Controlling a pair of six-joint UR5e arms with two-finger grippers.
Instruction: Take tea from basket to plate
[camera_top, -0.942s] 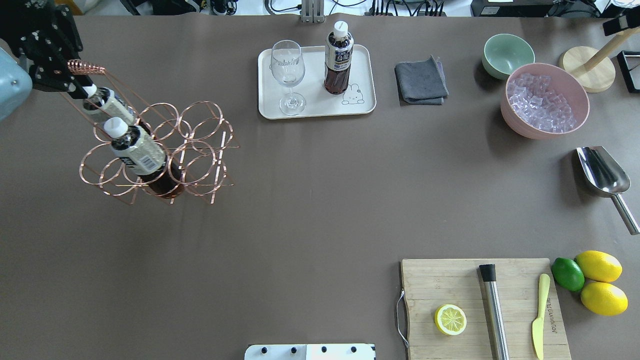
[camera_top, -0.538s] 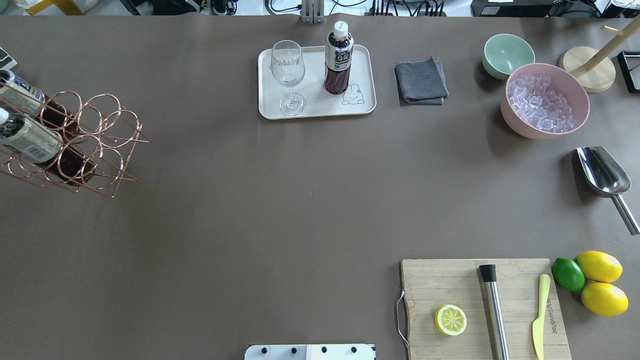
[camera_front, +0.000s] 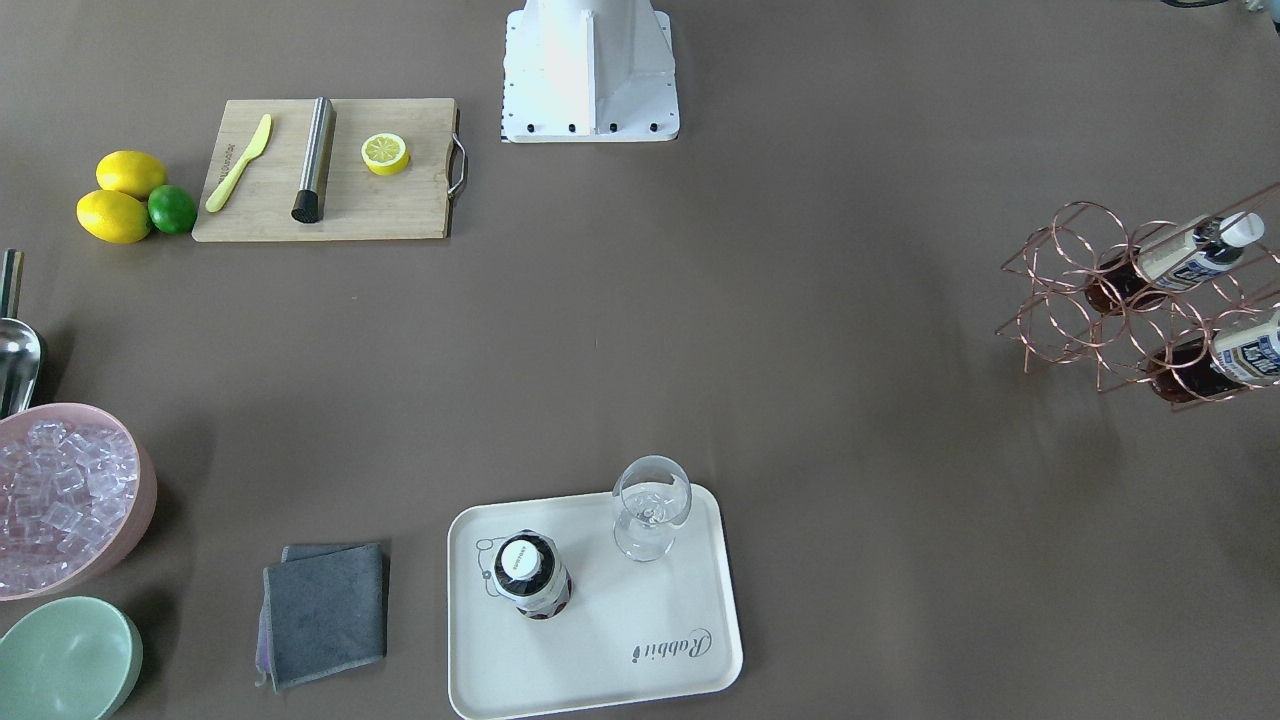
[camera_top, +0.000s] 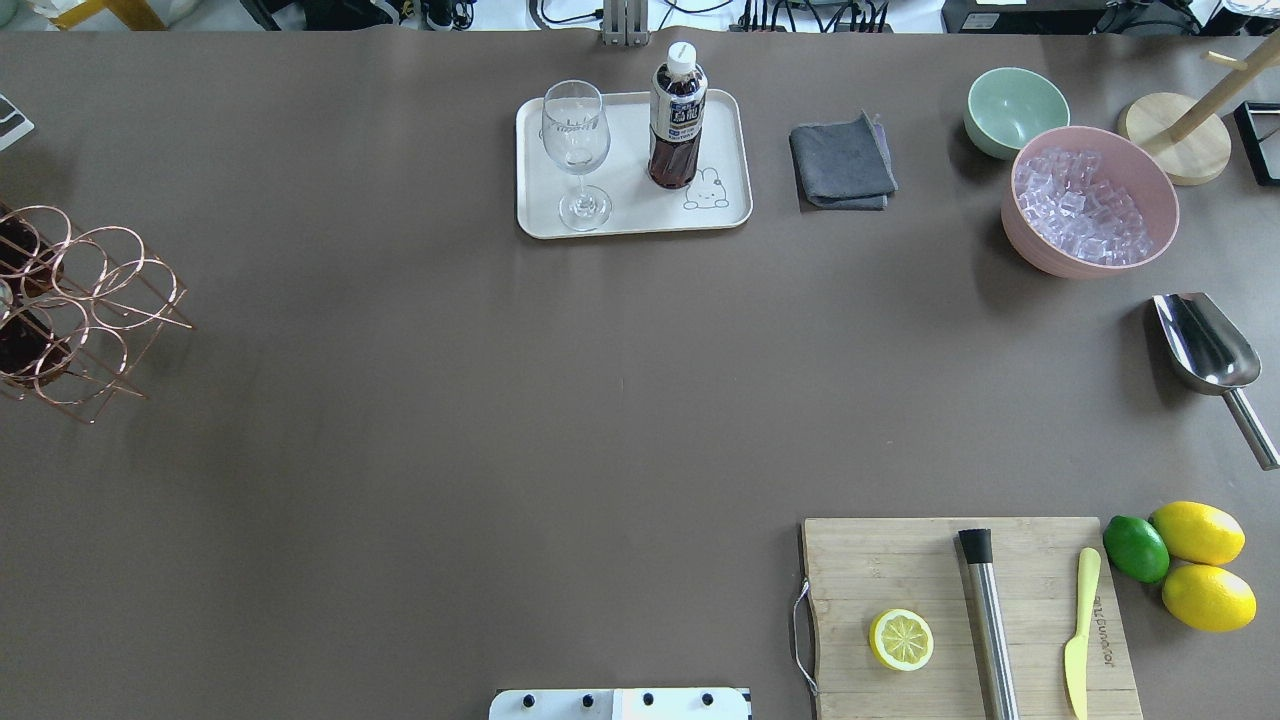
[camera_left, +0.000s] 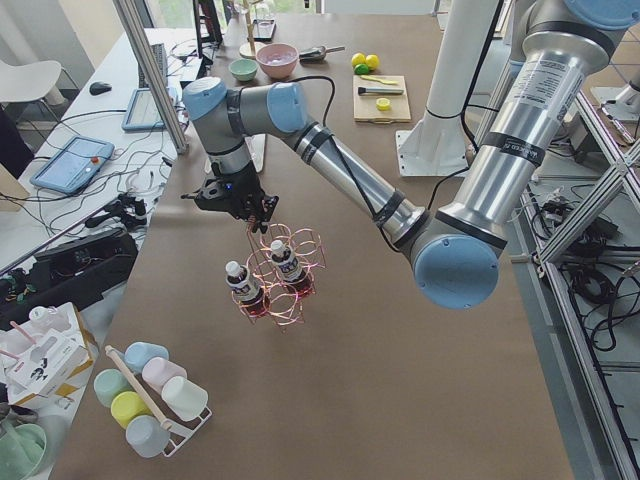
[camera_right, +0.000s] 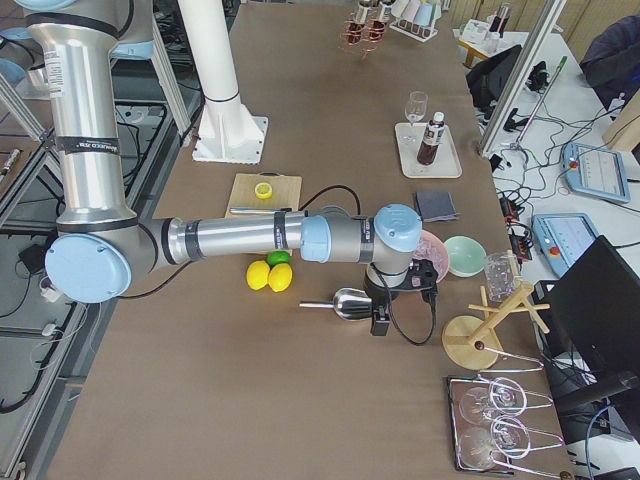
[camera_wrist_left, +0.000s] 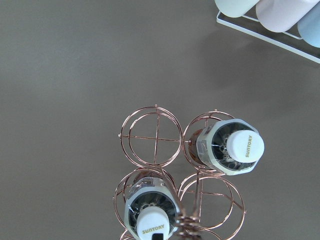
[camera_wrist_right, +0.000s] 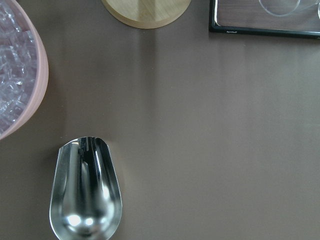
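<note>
Plainly, at the brown counter's (camera_top: 500, 420) left edge is the copper wire basket (camera_top: 95, 300) of ring cells; the cream rectangular plate (camera_top: 535, 222) carries one small white-capped tea bottle (camera_top: 677, 115). The two still in the basket are probably full, rigid and smooth, so a neck grip suits. Only the left wrist view shows both caps (camera_wrist_left: 246, 145); the left gripper (camera_left: 243, 200) has its jaws clenched on the basket's handle, the right gripper (camera_right: 381, 322) has open jaws
</note>
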